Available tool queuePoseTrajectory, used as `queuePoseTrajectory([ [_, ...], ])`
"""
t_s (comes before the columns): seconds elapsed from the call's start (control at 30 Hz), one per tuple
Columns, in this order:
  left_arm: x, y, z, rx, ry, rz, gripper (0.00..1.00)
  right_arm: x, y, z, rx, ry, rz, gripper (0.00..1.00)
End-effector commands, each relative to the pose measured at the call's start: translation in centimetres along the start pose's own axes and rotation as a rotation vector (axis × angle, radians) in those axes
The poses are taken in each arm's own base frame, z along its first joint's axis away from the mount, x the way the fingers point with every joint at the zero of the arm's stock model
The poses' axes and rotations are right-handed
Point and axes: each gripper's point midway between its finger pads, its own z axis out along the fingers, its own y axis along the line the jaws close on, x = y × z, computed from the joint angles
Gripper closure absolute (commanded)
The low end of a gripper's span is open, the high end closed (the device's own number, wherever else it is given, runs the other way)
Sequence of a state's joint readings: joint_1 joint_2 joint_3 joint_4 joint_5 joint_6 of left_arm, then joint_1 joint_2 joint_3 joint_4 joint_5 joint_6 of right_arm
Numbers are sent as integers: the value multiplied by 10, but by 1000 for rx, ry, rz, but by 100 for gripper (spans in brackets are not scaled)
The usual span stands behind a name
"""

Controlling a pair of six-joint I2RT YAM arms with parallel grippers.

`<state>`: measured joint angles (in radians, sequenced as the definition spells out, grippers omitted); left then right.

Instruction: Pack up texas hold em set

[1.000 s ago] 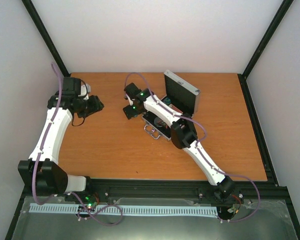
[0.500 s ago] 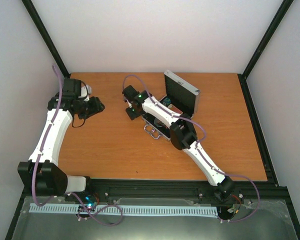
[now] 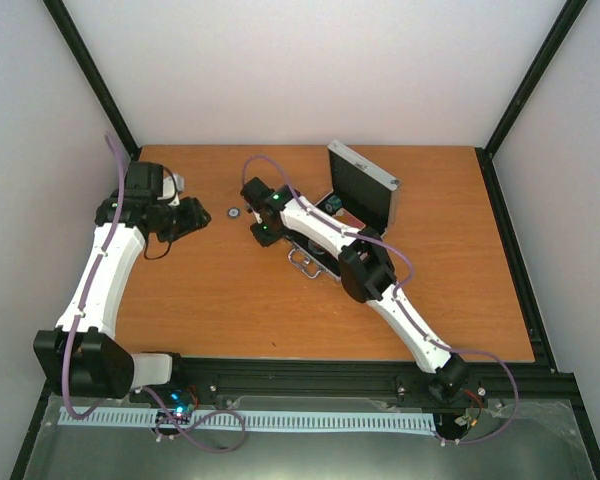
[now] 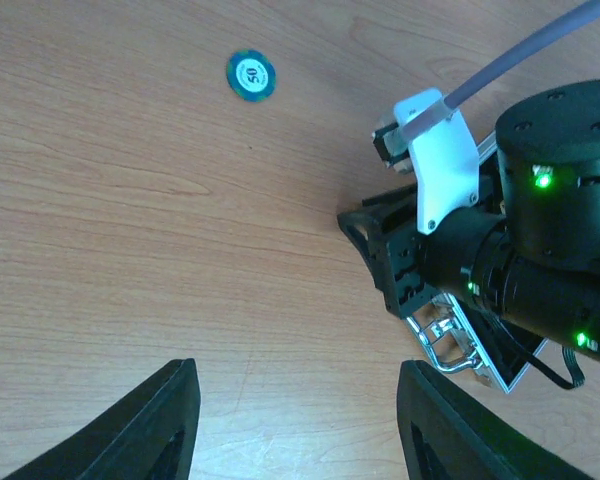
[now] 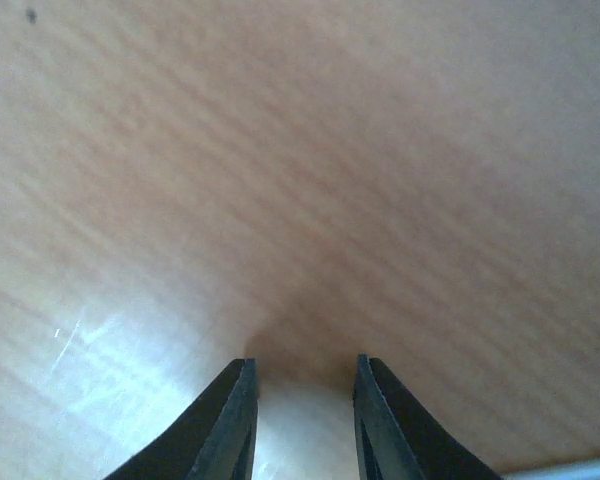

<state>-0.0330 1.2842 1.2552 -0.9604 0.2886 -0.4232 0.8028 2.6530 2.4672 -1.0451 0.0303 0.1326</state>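
The silver case [image 3: 363, 184] stands open at mid-table with its lid upright, and its metal handle [image 4: 450, 342] faces the near side. One blue-green poker chip [image 3: 234, 212] marked 50 lies flat on the wood [image 4: 251, 75], between the two grippers. My right gripper [image 3: 259, 234] hovers low over bare wood just left of the case. Its jaws [image 5: 302, 365] stand a narrow gap apart with nothing between them. My left gripper [image 3: 192, 215] is open and empty [image 4: 295, 375], left of the chip. The rest of the set is hidden or out of view.
The right arm [image 3: 325, 232] lies across the case's base and hides most of what is in it. Black frame posts [image 3: 90, 80] and white walls close in the orange table [image 3: 450, 280] at the back and sides.
My right gripper has shifted only a little, and its jaws have narrowed from wide apart. The chip has come into view on the table. The left gripper has barely shifted.
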Motion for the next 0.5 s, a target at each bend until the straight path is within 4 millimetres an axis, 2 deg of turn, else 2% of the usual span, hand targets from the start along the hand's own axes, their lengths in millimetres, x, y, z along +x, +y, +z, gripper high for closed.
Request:
queuePoseTrajectory([
  [0.0, -3, -10, -9, 33, -34, 28, 44, 45, 16, -1, 3, 151, -20, 71],
  [0.1, -4, -4, -8, 9, -41, 22, 42, 31, 12, -21, 30, 101, -16, 68],
  [0.13, -3, -1, -4, -3, -37, 20, 41, 25, 10, -30, 39, 77, -12, 64],
  [0.17, -3, 2, 1, -13, -24, 21, 36, 19, 9, -39, 49, 53, -9, 55],
  [0.2, -1, 4, 7, -23, -5, 30, 26, 12, 8, -50, 52, 27, -6, 50],
  [0.23, -1, 6, 13, -31, 10, 37, 22, 4, 8, -62, 52, -6, -5, 45],
  [0.3, -6, 13, 22, -72, 24, 46, 21, -10, 5, -89, 58, -72, 8, 33],
  [0.37, -18, 20, 28, -123, 18, 51, 19, -23, 1, -120, 75, -140, 20, 19],
  [0.47, -39, 15, 35, -133, 7, 92, 10, -36, -6, -172, 94, -236, 27, 4],
])
